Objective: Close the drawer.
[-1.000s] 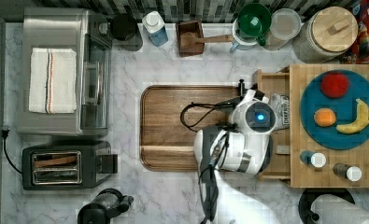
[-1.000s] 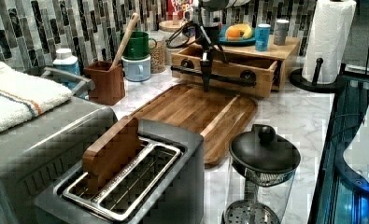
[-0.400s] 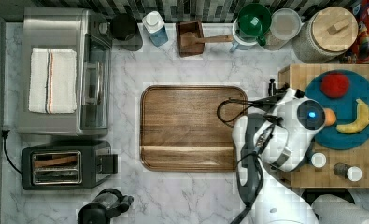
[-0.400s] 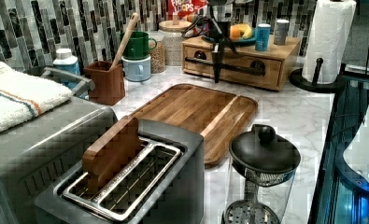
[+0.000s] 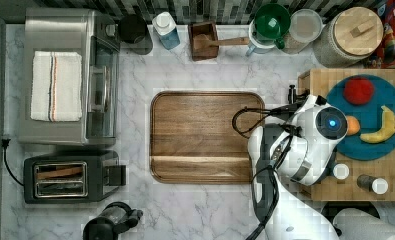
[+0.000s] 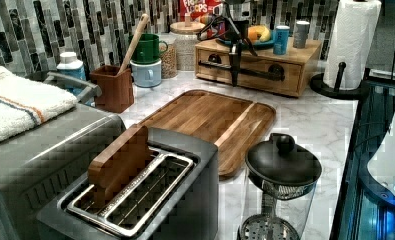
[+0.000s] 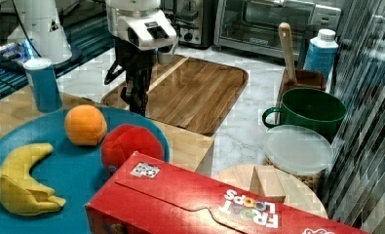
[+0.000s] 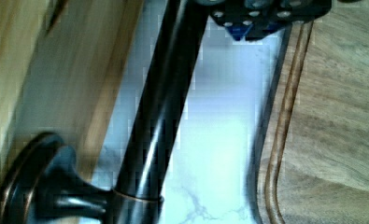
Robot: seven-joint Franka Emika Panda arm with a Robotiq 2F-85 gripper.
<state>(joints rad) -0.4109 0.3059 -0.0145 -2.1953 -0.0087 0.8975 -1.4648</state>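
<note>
One drawer now pushed flush, likely closed; end effector at handle, grip state unclear.

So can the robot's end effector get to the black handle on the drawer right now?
Probably yes. In the left view the end effector hangs right in front of the drawer, at its black handle, with nothing between them. The wrist view shows the handle bar running close past it, over bare marble beside the wooden tray.
</note>
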